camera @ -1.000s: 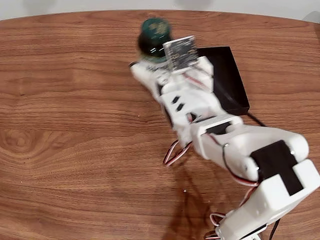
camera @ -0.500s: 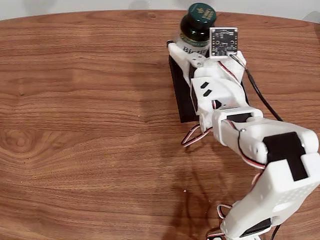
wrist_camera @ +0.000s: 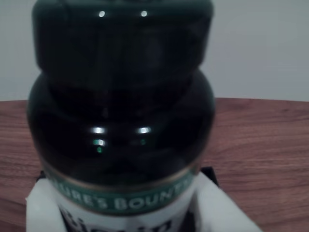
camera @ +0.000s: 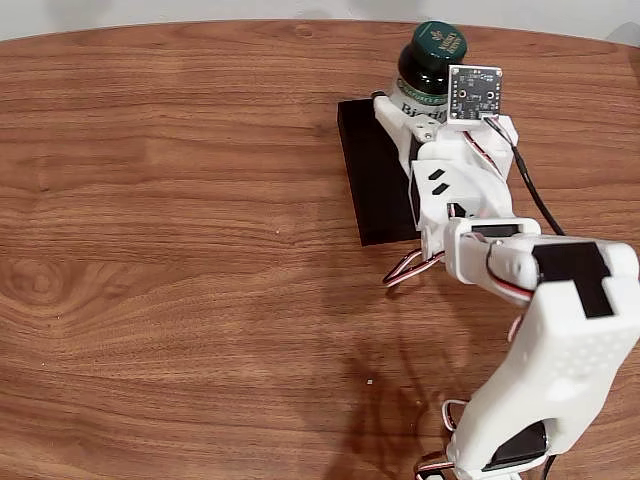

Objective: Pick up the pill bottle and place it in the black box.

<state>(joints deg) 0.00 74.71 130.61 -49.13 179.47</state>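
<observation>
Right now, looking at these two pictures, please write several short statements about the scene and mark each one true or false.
1. The end effector holds the pill bottle. True.
2. The bottle lies on its side on the wooden table. False: it is gripped upright, cap on top.
3. The black box is partly hidden under the arm in the fixed view. True.
4. The bottle's cap is off. False: the dark green cap is on the bottle.
5. The label band in the wrist view is red. False: it is green with white letters.
</observation>
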